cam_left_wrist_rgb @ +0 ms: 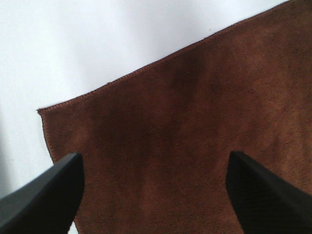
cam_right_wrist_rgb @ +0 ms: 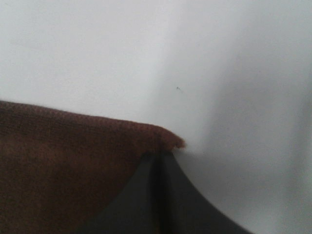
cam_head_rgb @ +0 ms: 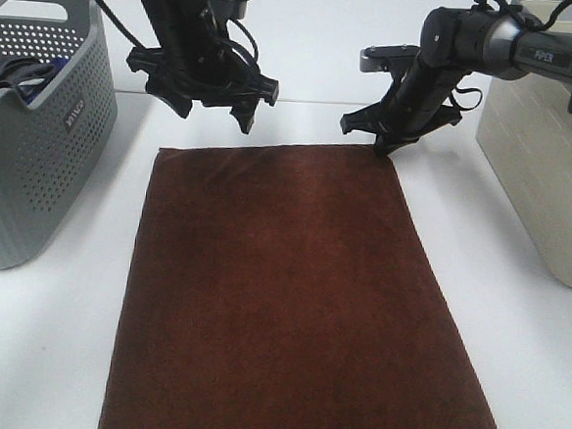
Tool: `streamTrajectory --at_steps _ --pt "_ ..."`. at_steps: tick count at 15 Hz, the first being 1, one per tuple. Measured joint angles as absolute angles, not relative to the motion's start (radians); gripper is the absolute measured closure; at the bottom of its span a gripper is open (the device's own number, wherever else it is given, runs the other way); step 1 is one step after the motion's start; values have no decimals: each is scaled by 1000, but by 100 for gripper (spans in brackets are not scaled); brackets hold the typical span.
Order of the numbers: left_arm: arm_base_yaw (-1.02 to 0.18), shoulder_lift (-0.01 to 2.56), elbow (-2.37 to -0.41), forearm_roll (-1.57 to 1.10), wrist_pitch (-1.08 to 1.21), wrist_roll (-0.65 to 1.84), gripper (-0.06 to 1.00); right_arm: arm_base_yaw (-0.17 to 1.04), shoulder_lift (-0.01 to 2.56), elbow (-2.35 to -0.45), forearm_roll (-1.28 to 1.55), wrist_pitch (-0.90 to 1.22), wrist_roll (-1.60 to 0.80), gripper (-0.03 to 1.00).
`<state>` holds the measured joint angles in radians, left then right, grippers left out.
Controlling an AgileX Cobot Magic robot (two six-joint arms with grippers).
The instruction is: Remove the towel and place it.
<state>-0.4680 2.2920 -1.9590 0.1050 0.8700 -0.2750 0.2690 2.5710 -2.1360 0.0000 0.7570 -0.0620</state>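
Status: towel (cam_head_rgb: 290, 293) flat and fully spread on bench (cam_head_rgb: 50, 355), mid-view, long axis 12 to 6, outside grey basket (cam_head_rgb: 35, 148) at 9 o'clock. Right claw (cam_head_rgb: 382, 146) closed at towel's 1 o'clock corner. Wrist view shows tips together on corner; we read that as pinch on fabric. Left claw (cam_head_rgb: 215, 111) wide open, hovering above 11 o'clock corner, not touching. We judge early stage: one corner gripped; second grab, lift, placing all left. Drop spot unclear to us.
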Motion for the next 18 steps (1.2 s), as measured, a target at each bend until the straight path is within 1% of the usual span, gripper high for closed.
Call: streamTrajectory --at_steps 7,11,15,18 --pt "-468 2307 -1961 157 873 -276 18 269 2510 -2136 -166 802 0 97" --pt "-456 2361 -1963 182 849 -291 18 269 2499 -2136 -177 808 0 97" --pt "-382 2436 -2057 153 832 -320 22 269 2499 -2136 -177 810 0 97" --pt "-381 2496 -2129 131 818 -305 24 269 2499 -2136 -177 810 0 97"
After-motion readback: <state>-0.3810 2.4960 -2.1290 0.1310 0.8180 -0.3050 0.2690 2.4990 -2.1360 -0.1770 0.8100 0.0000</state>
